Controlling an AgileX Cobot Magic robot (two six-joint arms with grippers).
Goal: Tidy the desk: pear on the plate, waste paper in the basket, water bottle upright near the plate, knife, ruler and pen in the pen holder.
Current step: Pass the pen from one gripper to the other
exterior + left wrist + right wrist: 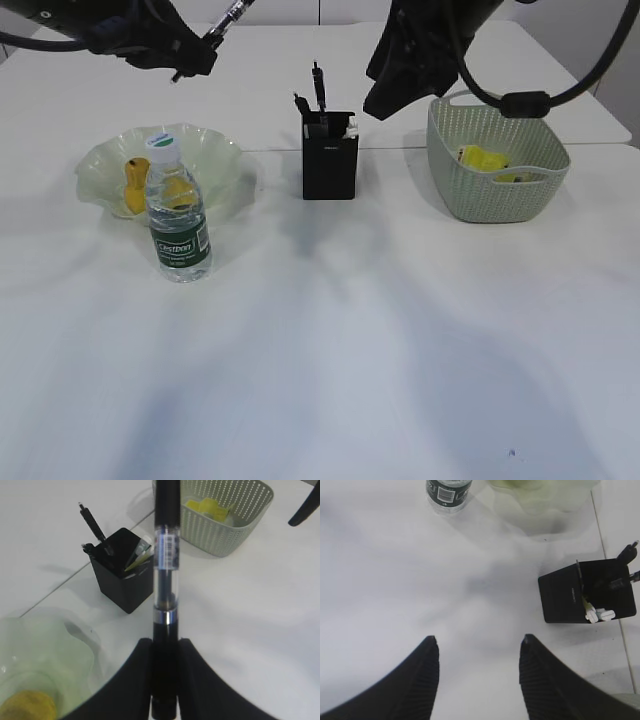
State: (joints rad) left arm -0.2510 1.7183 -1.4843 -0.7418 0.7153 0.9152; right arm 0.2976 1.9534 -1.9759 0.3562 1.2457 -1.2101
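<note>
High over the plate's far side, my left gripper (197,57) (165,652) is shut on a black and clear pen (228,20) (165,560). The black pen holder (329,158) (123,577) (586,592) has a clear ruler (138,554) and black handles standing in it; I cannot tell which is the knife. A yellow pear (132,182) (27,706) lies on the green plate (218,152) (47,645). The water bottle (177,218) (448,492) stands upright in front of the plate. Yellow waste paper (484,159) (207,507) lies in the basket (497,190) (225,532). My right gripper (395,85) (479,642) hangs open and empty.
A thin seam (260,150) crosses the white desk behind the pen holder. The desk's far right edge (600,110) runs close behind the basket. The plate's rim (545,502) shows at the top of the right wrist view.
</note>
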